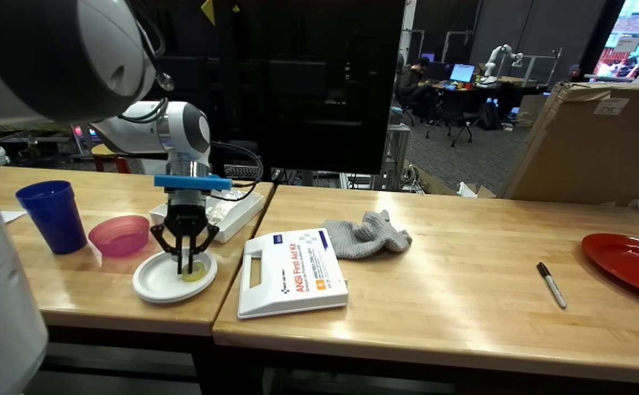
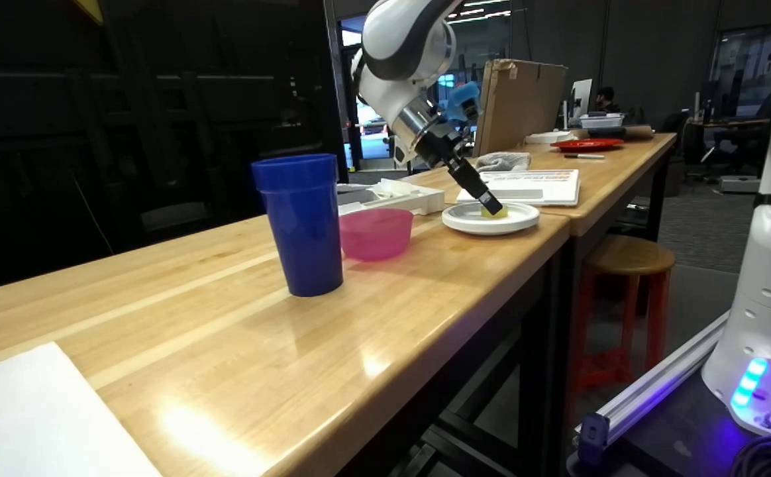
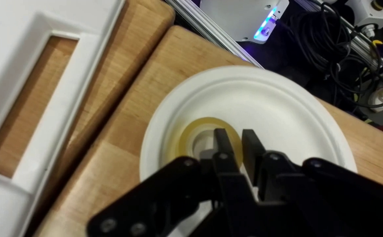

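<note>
My gripper points down at the white plate, and it also shows in the wrist view. A pale yellow ring, like a tape roll, lies flat on the plate. One finger is inside the ring's hole and one outside it. The ring's wall fills the narrow gap between the fingers, which look shut on it. Part of the wall is hidden behind the fingers. In an exterior view the ring still sits low on the plate.
Near the plate are a pink bowl, a blue cup, a white tray and a white first aid kit. Farther along lie a grey cloth, a marker and a red plate. A seam divides the tables.
</note>
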`<state>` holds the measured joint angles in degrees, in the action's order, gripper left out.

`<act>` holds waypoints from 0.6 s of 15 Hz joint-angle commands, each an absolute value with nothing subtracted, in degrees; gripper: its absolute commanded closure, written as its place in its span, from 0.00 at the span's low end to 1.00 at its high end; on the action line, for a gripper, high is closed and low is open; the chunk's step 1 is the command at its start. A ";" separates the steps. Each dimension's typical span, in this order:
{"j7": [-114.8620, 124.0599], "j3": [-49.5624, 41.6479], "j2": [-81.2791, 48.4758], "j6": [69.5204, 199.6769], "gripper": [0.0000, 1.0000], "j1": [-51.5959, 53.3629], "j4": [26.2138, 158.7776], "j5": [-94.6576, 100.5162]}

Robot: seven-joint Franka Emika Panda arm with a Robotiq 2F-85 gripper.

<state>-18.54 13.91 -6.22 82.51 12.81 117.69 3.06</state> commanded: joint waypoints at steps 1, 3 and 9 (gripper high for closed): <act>-18.53 13.82 -2.98 83.70 0.96 12.56 118.83 1.94; -19.02 13.75 -0.89 84.85 0.96 12.37 119.82 0.67; -21.62 12.55 6.47 89.48 0.96 11.90 123.41 -6.16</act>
